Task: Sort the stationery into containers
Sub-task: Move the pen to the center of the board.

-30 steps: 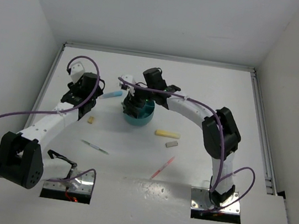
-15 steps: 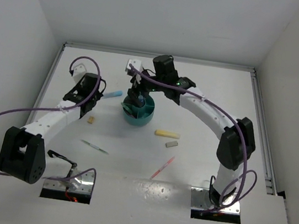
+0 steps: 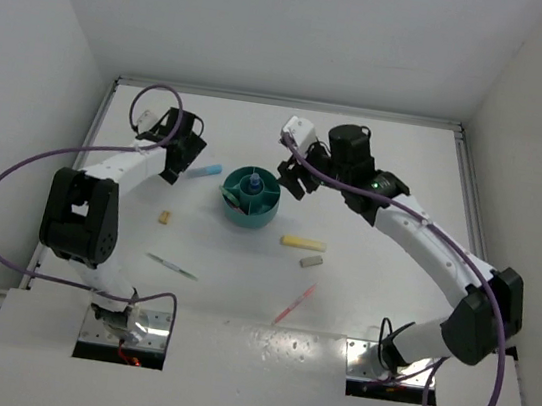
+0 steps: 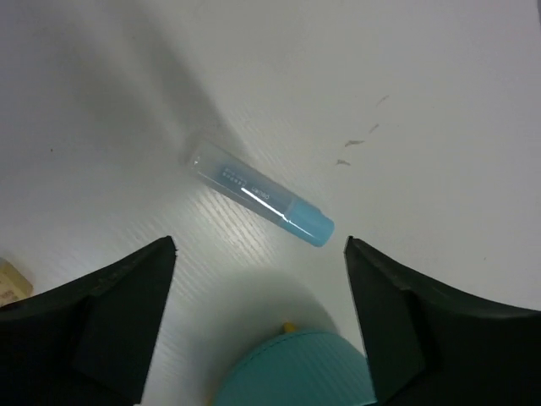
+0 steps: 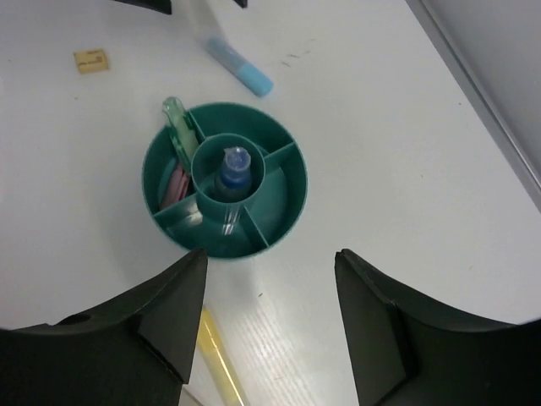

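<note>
The round teal tub [image 3: 251, 200] stands mid-table. In the right wrist view its rim [image 5: 292, 161] surrounds a clear blue-capped bottle [image 5: 232, 169] in the centre cup, a mint-green stick [image 5: 176, 123] and a pink item [image 5: 176, 184] in the side compartments. My right gripper [image 3: 295, 178] is open and empty, just right of the tub [image 5: 270, 254]. My left gripper [image 3: 180, 162] is open and empty [image 4: 259, 247], right by the light-blue stick [image 3: 205, 171], which lies between its fingers in the left wrist view [image 4: 258, 193].
On the table lie a yellow stick [image 3: 303, 242], a grey block [image 3: 311, 262], a tan block [image 3: 164, 216], a white pen [image 3: 171, 266] and a red pen [image 3: 294, 303]. Raised rails [image 3: 472, 211] edge the table.
My right gripper has lifted off the tub and pulled away to the right, empty. My left gripper has moved lower and slightly inward, up to the light-blue stick.
</note>
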Robot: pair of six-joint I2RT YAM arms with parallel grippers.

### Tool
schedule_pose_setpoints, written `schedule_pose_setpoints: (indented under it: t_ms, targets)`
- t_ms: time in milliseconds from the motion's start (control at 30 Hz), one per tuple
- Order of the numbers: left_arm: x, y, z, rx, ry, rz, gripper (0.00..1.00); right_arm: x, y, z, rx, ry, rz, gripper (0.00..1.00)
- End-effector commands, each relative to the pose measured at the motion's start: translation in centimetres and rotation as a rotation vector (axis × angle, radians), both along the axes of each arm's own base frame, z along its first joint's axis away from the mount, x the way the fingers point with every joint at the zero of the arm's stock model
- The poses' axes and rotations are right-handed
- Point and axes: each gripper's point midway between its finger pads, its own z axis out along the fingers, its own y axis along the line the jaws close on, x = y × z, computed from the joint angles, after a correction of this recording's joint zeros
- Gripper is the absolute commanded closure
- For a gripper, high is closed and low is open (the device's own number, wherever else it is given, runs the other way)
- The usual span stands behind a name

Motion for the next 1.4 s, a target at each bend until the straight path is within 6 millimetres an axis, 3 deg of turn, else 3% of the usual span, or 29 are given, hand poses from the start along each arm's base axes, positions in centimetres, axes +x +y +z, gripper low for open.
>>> schedule_pose_setpoints:
  t_ms: [0,100,133,167,267,300,433,933,1367]
  targets:
    - [1.6,-1.1,0.9,-0.177,-0.031,0.21,0.17,0.3,-1.4,1.8,0.057,-0.091,-0.068,0.38]
    - [1.8,-2.2,0.8,-0.208,-0.024,0.332,0.42,0.6,-2.5,1.5,0.064,-0.096,-0.103,0.38]
    - [2.0,-2.5,1.3,-0.241,-0.046,0.384,0.45,0.4,-2.6,1.4,0.063,-0.094,-0.103,0.38]
    - [2.1,-2.8,0.3,-0.236,-0.03,0.403,0.47,0.5,-3.0,0.9,0.056,-0.086,-0.112,0.38]
    - [2.1,-4.0,-0.9,-0.263,0.031,0.465,0.45,0.6,-3.5,1.3,0.065,-0.1,-0.121,0.38]
    - [2.0,-4.4,-2.2,-0.252,0.064,0.475,0.4,0.6,-3.5,1.0,0.065,-0.1,-0.121,0.38]
    - [0.9,-4.5,-4.0,-0.249,0.125,0.555,0.36,0.4,-4.1,1.8,0.083,-0.125,-0.132,0.37]
    - [0.6,1.7,-6.2,-0.163,0.194,0.695,0.36,0.0,-5.1,2.2,0.122,-0.121,-0.145,0.37]
    - [3.7,1.5,-7.2,-0.174,0.255,0.672,0.33,0.2,-5.6,2.6,0.134,-0.122,-0.158,0.37]
